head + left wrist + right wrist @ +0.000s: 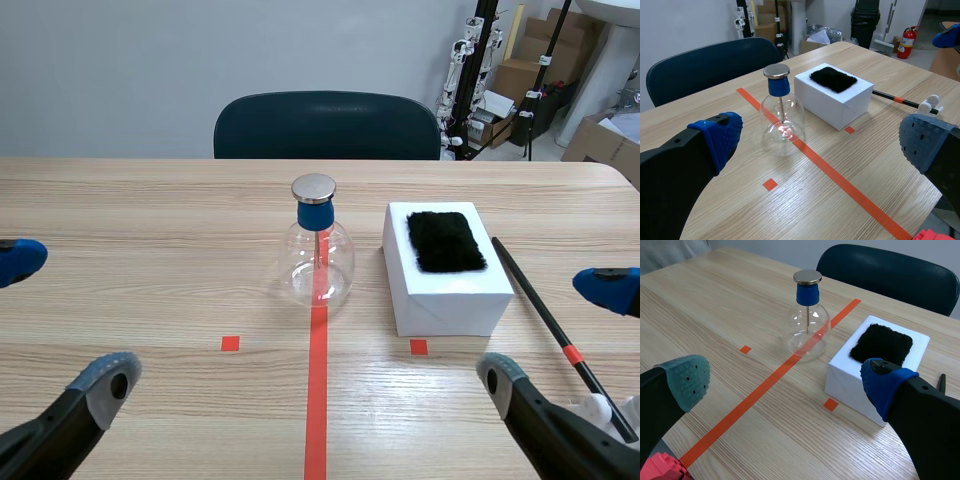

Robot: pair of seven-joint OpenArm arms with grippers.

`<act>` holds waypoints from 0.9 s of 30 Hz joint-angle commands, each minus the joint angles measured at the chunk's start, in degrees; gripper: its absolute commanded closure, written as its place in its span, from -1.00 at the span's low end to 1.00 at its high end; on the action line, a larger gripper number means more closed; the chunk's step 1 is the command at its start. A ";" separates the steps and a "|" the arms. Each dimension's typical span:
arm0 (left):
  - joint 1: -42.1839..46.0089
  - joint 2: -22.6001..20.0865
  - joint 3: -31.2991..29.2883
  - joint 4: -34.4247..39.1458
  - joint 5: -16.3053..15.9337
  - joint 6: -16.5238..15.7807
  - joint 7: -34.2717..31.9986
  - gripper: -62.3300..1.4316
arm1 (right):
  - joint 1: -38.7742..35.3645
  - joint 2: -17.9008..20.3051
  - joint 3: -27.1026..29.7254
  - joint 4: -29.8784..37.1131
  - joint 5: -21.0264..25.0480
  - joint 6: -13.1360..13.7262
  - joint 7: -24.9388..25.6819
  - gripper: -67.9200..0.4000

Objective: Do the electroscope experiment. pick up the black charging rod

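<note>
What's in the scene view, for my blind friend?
A glass electroscope flask stands on the red tape line beside a white box topped with black fur. A black rod lies beside the box; left gripper and right gripper are open.

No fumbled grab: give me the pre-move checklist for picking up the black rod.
1. Right gripper open: ok.
2. Black charging rod lying free beside the white box: ok.
3. Rod centred between the right fingers in the wrist view: not ok, only its tip shows.
4. Electroscope flask upright, apart from the rod: ok.
5. Left gripper open, away from the rod: ok.
</note>
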 commanded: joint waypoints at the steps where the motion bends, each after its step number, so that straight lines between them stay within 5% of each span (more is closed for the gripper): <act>1: -0.17 0.28 0.50 0.74 -0.42 -0.15 -0.96 -1.00 | 0.39 0.00 0.63 1.25 0.39 -0.02 0.44 -0.83; 27: -6.49 0.31 0.76 -1.88 -0.44 -0.68 2.16 -1.00 | 0.57 0.00 0.63 1.25 0.46 0.00 -3.43 -0.83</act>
